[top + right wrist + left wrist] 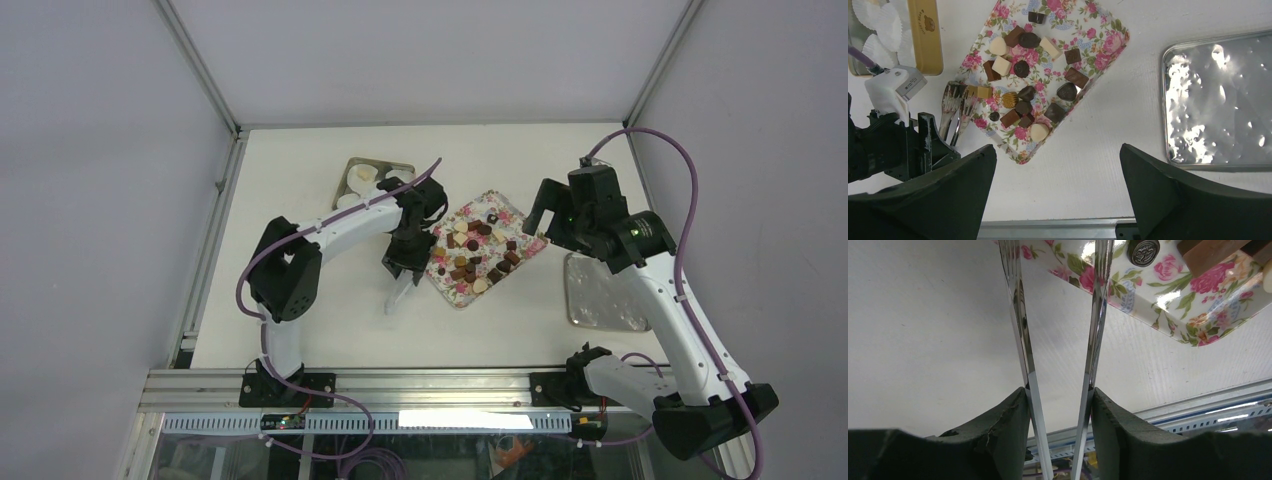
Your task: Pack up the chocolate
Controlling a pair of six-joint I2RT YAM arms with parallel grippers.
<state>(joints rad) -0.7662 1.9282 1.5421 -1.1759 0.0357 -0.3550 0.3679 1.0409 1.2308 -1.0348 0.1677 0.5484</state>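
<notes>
Brown, tan and cream chocolate [472,244] lies loose on the flowered tray [510,208], mid-table.

Left wrist view: the left gripper [1059,405] clamps steel tongs [1020,330]. Their arms stand spread with nothing between them, tips at the tray edge.

Right wrist view: the right gripper [1053,160] hangs wide apart above the tray.

The pieces look light, rigid, smooth and easily marked. Pinch each gently across flat sides.
</notes>
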